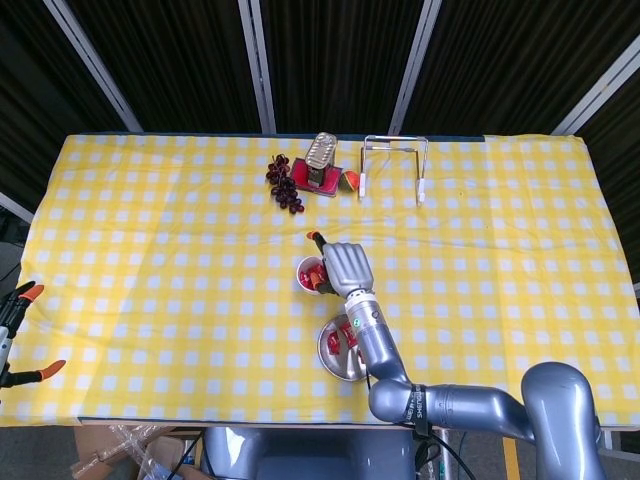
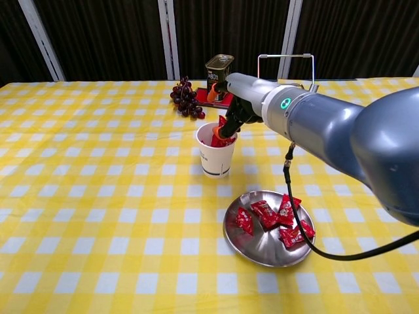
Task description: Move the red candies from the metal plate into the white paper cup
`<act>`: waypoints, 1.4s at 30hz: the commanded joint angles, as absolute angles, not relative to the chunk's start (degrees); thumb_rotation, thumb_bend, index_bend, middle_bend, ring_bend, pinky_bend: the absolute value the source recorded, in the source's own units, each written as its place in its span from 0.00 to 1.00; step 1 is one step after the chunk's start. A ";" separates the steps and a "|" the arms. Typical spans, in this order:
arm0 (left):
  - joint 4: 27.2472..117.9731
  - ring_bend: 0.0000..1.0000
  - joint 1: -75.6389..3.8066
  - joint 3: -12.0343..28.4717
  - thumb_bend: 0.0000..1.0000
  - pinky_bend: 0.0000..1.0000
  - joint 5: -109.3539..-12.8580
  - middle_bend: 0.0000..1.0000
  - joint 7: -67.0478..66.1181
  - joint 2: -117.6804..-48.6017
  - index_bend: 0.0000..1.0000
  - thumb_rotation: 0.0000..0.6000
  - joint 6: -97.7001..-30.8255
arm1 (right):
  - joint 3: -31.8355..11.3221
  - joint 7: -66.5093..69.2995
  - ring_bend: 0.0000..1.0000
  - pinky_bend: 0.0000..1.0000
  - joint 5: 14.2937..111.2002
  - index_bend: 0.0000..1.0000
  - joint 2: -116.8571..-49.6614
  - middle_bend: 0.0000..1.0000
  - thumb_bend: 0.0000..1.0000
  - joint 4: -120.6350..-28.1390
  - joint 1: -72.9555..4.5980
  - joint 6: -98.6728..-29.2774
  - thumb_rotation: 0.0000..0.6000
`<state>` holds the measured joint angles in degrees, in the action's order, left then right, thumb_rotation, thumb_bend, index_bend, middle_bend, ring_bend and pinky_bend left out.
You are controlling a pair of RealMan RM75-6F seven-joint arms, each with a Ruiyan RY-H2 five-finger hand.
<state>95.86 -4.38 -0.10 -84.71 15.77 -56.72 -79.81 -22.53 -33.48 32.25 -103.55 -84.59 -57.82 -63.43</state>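
Note:
A white paper cup stands mid-table with red candies inside; the head view shows the cup partly covered by my hand. My right hand hovers over the cup's rim and pinches a red candy that dips into the cup's mouth. From the head view, the right hand hides only the right edge of the cup. In front of the cup lies the metal plate with several red candies on it. The plate sits under my right forearm in the head view. My left hand is in the head view only.
A bunch of dark grapes, a tin can on a red base and a wire rack stand at the back of the yellow checked tablecloth. My left hand's orange-tipped fingers reach in over the table's left edge.

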 commanded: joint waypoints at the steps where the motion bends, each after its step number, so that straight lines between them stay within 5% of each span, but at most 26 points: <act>1: 95.85 0.00 -4.39 -0.08 0.04 0.00 -84.64 0.00 15.96 -56.66 0.00 1.00 -79.74 | -22.71 -33.46 0.88 0.96 32.02 0.04 -104.22 0.74 0.35 -83.26 -58.28 -62.78 1.00; 12: 96.00 0.00 -4.49 -0.02 0.04 0.00 -84.37 0.00 15.78 -56.57 0.00 1.00 -79.46 | -22.54 -32.81 0.82 0.94 34.32 0.01 -103.84 0.67 0.32 -84.43 -57.78 -63.85 1.00; 24: 95.86 0.00 -4.22 0.08 0.04 0.00 -84.65 0.00 15.18 -56.90 0.00 1.00 -80.31 | -20.00 -34.21 0.79 0.92 38.72 0.00 -98.80 0.64 0.30 -95.84 -53.78 -70.27 1.00; 31: 95.48 0.00 -3.96 0.08 0.04 0.00 -85.36 0.00 15.29 -57.16 0.00 1.00 -81.24 | -14.68 -35.43 0.79 0.92 42.89 0.02 -93.36 0.64 0.30 -107.00 -48.58 -75.57 1.00; 38: 94.95 0.00 -3.59 0.16 0.04 0.00 -86.12 0.00 15.20 -57.61 0.00 1.00 -82.58 | -6.65 -37.27 0.86 0.92 45.45 0.23 -89.48 0.67 0.30 -114.11 -43.39 -78.76 1.00; 42: 94.61 0.00 -3.41 0.13 0.04 0.00 -86.68 0.00 14.97 -57.86 0.00 1.00 -83.28 | -2.78 -37.84 0.88 0.92 46.82 0.28 -89.68 0.70 0.30 -114.72 -41.14 -79.59 1.00</act>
<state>94.70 -3.46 0.15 -86.58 15.05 -57.80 -83.17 -4.31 -37.39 45.82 -89.85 -114.18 -42.39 -78.90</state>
